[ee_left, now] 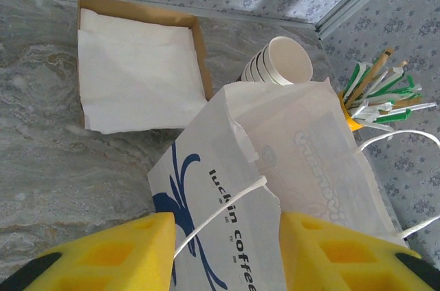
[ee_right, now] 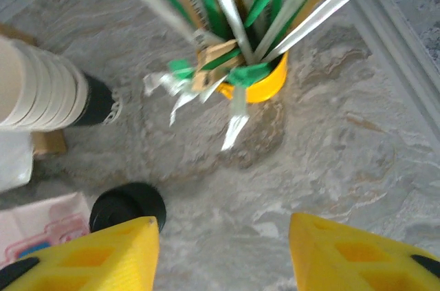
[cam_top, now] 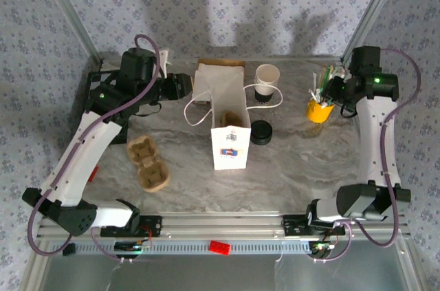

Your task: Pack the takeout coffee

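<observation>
The takeout coffee is hidden or out of view. The white paper bag [cam_top: 229, 141] stands upright in the middle of the table with its mouth open and something tan inside. In the left wrist view the bag [ee_left: 220, 195] has blue "luckin coffee" print. My left gripper [cam_top: 188, 88] is at the bag's back left. It [ee_left: 227, 256] is open, and the bag's white cord handle [ee_left: 227, 208] runs below its yellow fingers [ee_left: 110, 256]. My right gripper [cam_top: 337, 93] hangs open [ee_right: 223, 256] over bare table by the straw cup, holding nothing.
A stack of lidless cream cups [cam_top: 267, 76] stands behind the bag. Loose black lids [cam_top: 261, 132] lie to the bag's right. A yellow cup of straws [cam_top: 317, 106] is at the back right, a napkin tray [ee_left: 134, 71] at the back, and cardboard cup carriers [cam_top: 148, 162] on the left.
</observation>
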